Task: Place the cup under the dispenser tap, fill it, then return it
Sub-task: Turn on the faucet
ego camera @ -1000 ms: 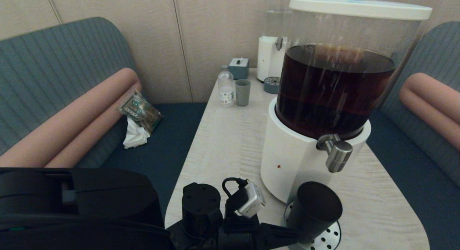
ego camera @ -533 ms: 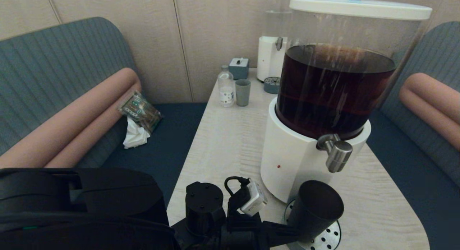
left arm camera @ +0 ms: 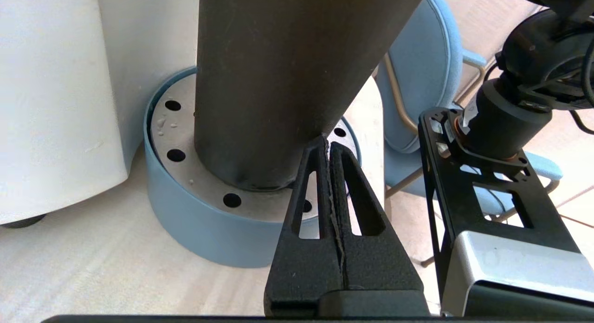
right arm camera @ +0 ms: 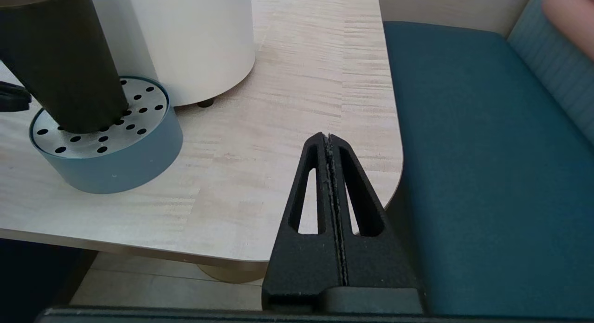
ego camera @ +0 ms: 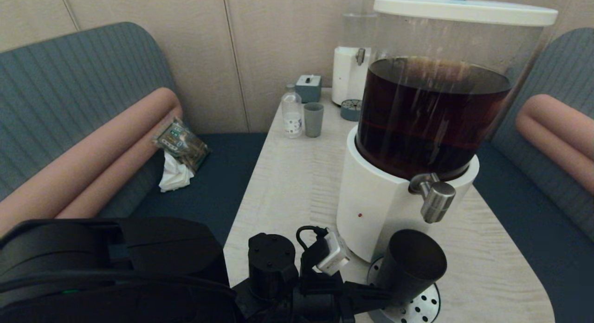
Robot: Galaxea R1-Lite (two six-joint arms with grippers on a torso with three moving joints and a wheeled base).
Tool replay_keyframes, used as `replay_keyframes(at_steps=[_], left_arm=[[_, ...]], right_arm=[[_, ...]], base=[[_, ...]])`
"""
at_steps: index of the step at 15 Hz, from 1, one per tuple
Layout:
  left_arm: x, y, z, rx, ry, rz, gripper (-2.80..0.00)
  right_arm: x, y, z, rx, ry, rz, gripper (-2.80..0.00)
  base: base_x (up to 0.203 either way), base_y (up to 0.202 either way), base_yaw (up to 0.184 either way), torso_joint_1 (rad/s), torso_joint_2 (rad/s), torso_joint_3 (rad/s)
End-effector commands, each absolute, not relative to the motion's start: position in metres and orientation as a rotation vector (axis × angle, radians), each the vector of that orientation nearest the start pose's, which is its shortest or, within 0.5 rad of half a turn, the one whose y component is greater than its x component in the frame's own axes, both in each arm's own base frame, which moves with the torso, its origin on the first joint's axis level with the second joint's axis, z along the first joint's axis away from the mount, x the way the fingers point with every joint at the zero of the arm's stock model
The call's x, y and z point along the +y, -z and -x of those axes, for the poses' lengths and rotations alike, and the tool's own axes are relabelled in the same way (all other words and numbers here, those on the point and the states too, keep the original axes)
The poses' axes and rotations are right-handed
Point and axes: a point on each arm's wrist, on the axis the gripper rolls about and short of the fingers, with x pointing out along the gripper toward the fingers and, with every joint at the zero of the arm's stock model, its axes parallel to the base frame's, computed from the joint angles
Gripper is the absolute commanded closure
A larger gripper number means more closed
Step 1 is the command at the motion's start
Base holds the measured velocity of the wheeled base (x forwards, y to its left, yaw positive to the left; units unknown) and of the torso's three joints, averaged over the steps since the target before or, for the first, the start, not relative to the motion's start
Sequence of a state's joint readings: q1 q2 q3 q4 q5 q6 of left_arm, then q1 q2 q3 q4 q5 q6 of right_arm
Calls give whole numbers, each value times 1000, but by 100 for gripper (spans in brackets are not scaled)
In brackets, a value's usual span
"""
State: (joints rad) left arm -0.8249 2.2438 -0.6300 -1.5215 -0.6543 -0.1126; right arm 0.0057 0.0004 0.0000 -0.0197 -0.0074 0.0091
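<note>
The matte dark cup [ego camera: 412,269] stands on the perforated drip tray [ego camera: 424,309] in front of the big white-based dispenser [ego camera: 371,202], roughly below and a little nearer than the steel tap [ego camera: 436,200]. My left gripper [ego camera: 384,296] is shut, with its joined fingertips [left arm camera: 320,149] touching the cup [left arm camera: 278,81] low on its side, not around it. My right gripper [right arm camera: 328,138] is shut and empty, hanging over the table's near right corner, apart from the cup [right arm camera: 60,58]. From the head view the right gripper is out of sight.
Dark brown liquid fills the dispenser tank [ego camera: 431,114]. At the table's far end stand a clear-liquid dispenser [ego camera: 355,58], a grey-blue cup [ego camera: 313,119], a small bottle [ego camera: 291,112] and a small box [ego camera: 308,87]. Blue bench seats [right arm camera: 487,151] flank the table.
My left arm has crept to the right, and the cup has shifted slightly right on the drip tray with the shut fingertips against it. The right gripper shows no movement.
</note>
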Motion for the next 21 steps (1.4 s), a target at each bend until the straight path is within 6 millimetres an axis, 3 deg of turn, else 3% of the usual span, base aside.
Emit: replay_keyframes(at_steps=[1, 6, 10, 15, 18, 21], left_arm=[[-269, -47, -230, 177, 1475, 84, 0], [-267, -53, -228, 163, 1477, 84, 0], [-249, -80, -211, 128, 1483, 87, 0], [-199, -128, -177, 46, 1413, 122, 0], [-160, -157, -178, -53, 1219, 177, 0], [-124, -187, -178, -175, 888, 291, 0]], right_arm=[[0, -76, 23, -20, 1, -9, 0], [0, -76, 23, -19, 1, -9, 0], [0, -76, 23, -20, 1, -9, 0], [0, -76, 23, -19, 1, -9, 0], [0, -76, 23, -20, 1, -9, 0], [0, -76, 23, -20, 1, -9, 0]], base=[[0, 0, 0, 0, 0, 0], [0, 0, 0, 0, 0, 0], [0, 0, 0, 0, 0, 0], [0, 0, 0, 0, 0, 0], [0, 0, 0, 0, 0, 0], [0, 0, 0, 0, 0, 0]])
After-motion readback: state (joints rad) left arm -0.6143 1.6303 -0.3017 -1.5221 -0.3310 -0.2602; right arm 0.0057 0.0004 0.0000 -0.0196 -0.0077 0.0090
